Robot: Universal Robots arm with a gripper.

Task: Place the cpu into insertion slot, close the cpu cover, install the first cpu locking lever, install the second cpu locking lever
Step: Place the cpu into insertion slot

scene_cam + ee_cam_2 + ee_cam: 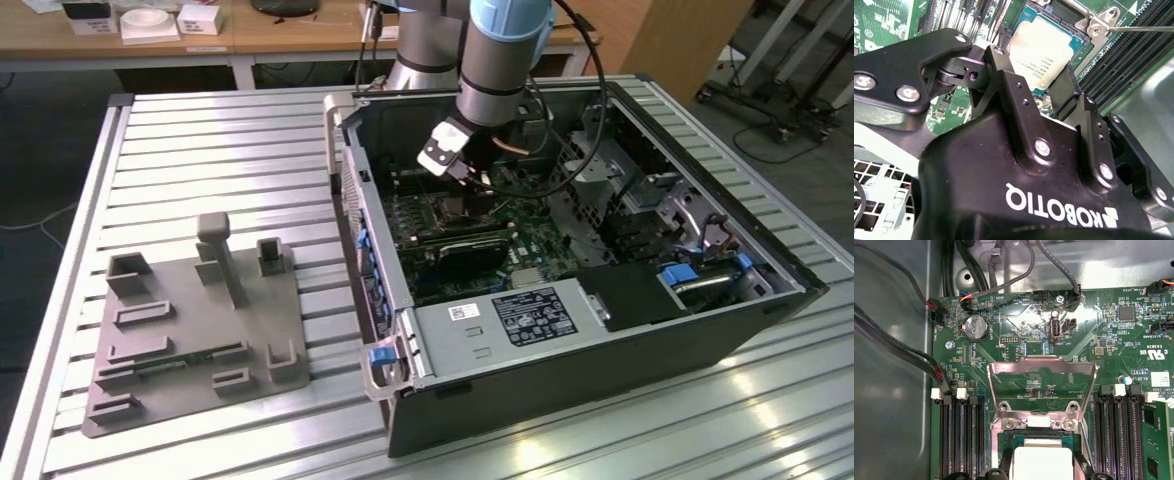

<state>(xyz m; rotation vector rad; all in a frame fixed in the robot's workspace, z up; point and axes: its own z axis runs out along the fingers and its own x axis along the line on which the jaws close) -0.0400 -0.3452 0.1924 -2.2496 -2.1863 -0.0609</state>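
- On the exterior view's left, a grey moulded plastic fixture tray (187, 320) sits on the slatted aluminium worktop (214, 140), well apart from my work.
- Toward the exterior view's right lies the open black computer case (601, 385). My arm reaches down into it, over the green circuit board (534, 240).
- My jaws are pinching the small, flat, pale silvery square cpu (1039, 47) by two opposite edges. In the second wrist view a black finger (1014, 95) lies against each side of it, as far as I can make out.
- The cpu is at the square, silvery-rimmed insertion slot (1019, 425), either low over its dark frame or just resting in it — I cannot tell whether it is fully down.
- The thin silvery metal cpu cover (1041, 365) stands swung up and open beyond the slot. A thin steel locking lever (1139, 28) juts free beside the socket; which of the two it is I cannot say.
- I judge the step in hand to be the first one, placing the cpu. The cover is not yet closed and neither lever is installed.
- Seating calls for the chip to be level and square to the rim, with no sideways shove — and for my jaws to part without dragging it askew.
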